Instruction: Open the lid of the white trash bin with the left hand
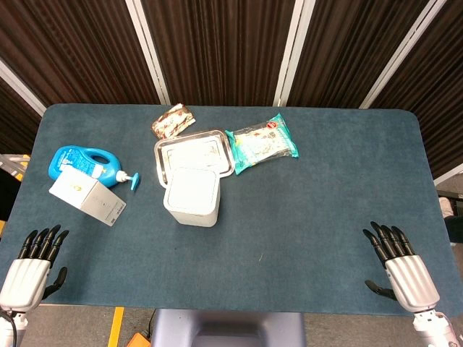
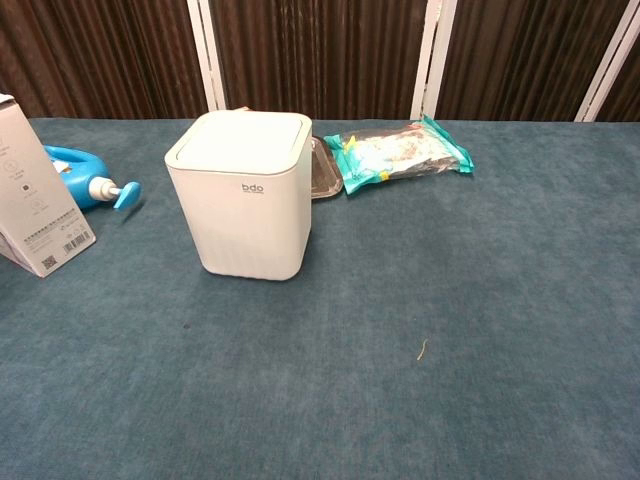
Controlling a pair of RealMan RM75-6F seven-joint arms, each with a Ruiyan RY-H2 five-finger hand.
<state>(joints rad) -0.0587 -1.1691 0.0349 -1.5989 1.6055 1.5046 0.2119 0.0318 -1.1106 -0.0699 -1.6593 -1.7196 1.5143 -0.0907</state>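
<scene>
White trash bin (image 1: 192, 196) upright on the blue table (image 1: 311, 210), a little left of centre, lid (image 2: 240, 138) down and flush with the rim; small dark lettering on the near face in the chest view. Touching or just overlapping its far side, a shallow metal tray (image 1: 194, 154), lying flat. Right of the tray and just beside it, a teal packet of wipes (image 1: 262, 142), angled, also seen in the chest view behind and right of the bin. Beyond the tray's far left corner, a small brown snack wrapper (image 1: 173, 121), crinkled. Well to the left, a blue detergent bottle (image 1: 81, 164) on its side with the pump nozzle pointing right, toward the bin; just nearer, against it, a white box (image 1: 87, 197), lying at an angle. Left hand (image 1: 32, 264) at the near left corner of the table, back upward, fingers straight and spread, holding nothing, well apart from the bin. Right hand (image 1: 401, 264) at the near right edge, likewise flat and released, fingers apart and pointing away toward the far side, touching no object. Neither hand visible in the chest view. Small pale scrap (image 2: 422, 349) on the cloth, nearer and to the right of the bin.
</scene>
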